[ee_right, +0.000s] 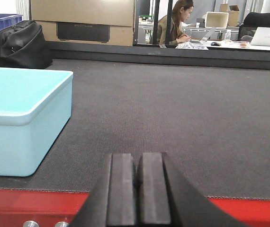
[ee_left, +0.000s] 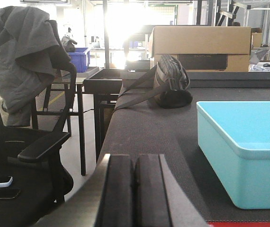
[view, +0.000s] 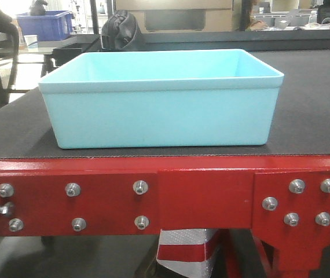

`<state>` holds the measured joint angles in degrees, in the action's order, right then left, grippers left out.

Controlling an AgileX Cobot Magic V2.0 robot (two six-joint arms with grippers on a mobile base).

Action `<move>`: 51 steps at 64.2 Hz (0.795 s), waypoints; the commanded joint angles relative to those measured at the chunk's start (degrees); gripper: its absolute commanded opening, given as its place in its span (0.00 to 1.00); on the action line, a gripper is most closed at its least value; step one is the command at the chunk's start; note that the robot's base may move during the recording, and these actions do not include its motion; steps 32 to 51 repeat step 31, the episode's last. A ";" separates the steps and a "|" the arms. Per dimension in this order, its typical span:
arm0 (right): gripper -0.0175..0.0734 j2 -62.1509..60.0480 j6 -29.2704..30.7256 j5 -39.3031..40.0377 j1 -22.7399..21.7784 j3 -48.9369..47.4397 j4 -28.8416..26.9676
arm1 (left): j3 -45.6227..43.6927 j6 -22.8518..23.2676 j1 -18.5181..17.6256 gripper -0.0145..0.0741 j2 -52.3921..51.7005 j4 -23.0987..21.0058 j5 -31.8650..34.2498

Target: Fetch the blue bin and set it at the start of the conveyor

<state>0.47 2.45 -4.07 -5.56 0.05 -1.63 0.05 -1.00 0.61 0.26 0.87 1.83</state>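
- The blue bin (view: 159,113): a pale aqua rectangular plastic tub with smooth walls and a slightly flared rim, upright, open top, nothing seen inside.
- It rests flat on the conveyor start (view: 310,116), a black textured belt, near its front edge, just behind the glossy red frame plate with silver bolts.

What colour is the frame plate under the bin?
Glossy red frame plate with silver hex bolts, clearest in the exterior front-facing view.

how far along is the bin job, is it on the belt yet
Looks essentially done: the blue bin sits upright on the black belt, just behind the red frame. Nothing is in hand: the left gripper and right gripper are shut, empty and clear of it. Nothing obvious remains.
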 commanded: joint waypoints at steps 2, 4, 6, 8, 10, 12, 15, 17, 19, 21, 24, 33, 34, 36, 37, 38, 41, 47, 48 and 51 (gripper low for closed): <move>0.01 -0.47 -0.07 0.67 -0.23 -0.05 -0.34 | -0.05 -0.36 0.33 0.04 -0.26 -0.35 0.70; 0.01 -0.47 -0.07 0.67 -0.23 -0.05 -0.34 | -0.05 -0.36 0.33 0.04 -0.26 -0.35 0.70; 0.01 -0.47 -0.07 0.67 -0.23 -0.05 -0.34 | -0.05 -0.36 0.33 0.04 -0.26 -0.35 0.70; 0.01 -0.47 -0.07 0.67 -0.23 -0.05 -0.34 | -0.05 -0.36 0.33 0.04 -0.26 -0.35 0.70; 0.01 -0.47 -0.07 0.67 -0.23 -0.05 -0.34 | -0.05 -0.36 0.33 0.04 -0.26 -0.35 0.70; 0.01 -0.47 -0.07 0.67 -0.23 -0.05 -0.34 | -0.05 -0.36 0.33 0.04 -0.26 -0.35 0.70; 0.01 -0.47 -0.07 0.67 -0.23 -0.05 -0.34 | -0.05 -0.36 0.33 0.04 -0.26 -0.35 0.70; 0.01 -0.47 -0.07 0.67 -0.23 -0.05 -0.34 | -0.05 -0.36 0.33 0.04 -0.26 -0.35 0.70; 0.01 -0.47 -0.07 0.67 -0.23 -0.05 -0.34 | -0.05 -0.36 0.33 0.04 -0.26 -0.35 0.70; 0.01 -0.47 -0.07 0.67 -0.23 -0.05 -0.34 | -0.05 -0.36 0.33 0.04 -0.26 -0.35 0.70; 0.01 -0.47 -0.07 0.67 -0.23 -0.05 -0.34 | -0.05 -0.36 0.33 0.04 -0.26 -0.35 0.70; 0.01 -0.47 -0.07 0.67 -0.23 -0.05 -0.34 | -0.05 -0.36 0.33 0.04 -0.26 -0.35 0.70; 0.01 -0.47 -0.07 0.67 -0.23 -0.05 -0.34 | -0.05 -0.36 0.33 0.04 -0.26 -0.35 0.70; 0.01 -0.47 -0.07 0.67 -0.23 -0.05 -0.34 | -0.05 -0.36 0.33 0.04 -0.26 -0.35 0.70; 0.01 -0.47 -0.07 0.67 -0.23 -0.05 -0.34 | -0.05 -0.36 0.33 0.04 -0.26 -0.35 0.70; 0.01 -0.47 -0.07 0.67 -0.23 -0.05 -0.34 | -0.05 -0.36 0.33 0.04 -0.26 -0.35 0.70; 0.01 -0.47 -0.07 0.67 -0.23 -0.05 -0.34 | -0.05 -0.36 0.33 0.04 -0.26 -0.35 0.70; 0.01 -0.47 -0.07 0.67 -0.23 -0.05 -0.34 | -0.05 -0.36 0.33 0.04 -0.26 -0.35 0.70; 0.01 -0.47 -0.07 0.67 -0.23 -0.05 -0.34 | -0.05 -0.36 0.33 0.04 -0.26 -0.35 0.70; 0.01 -0.47 -0.07 0.67 -0.23 -0.05 -0.34 | -0.05 -0.36 0.33 0.04 -0.26 -0.35 0.70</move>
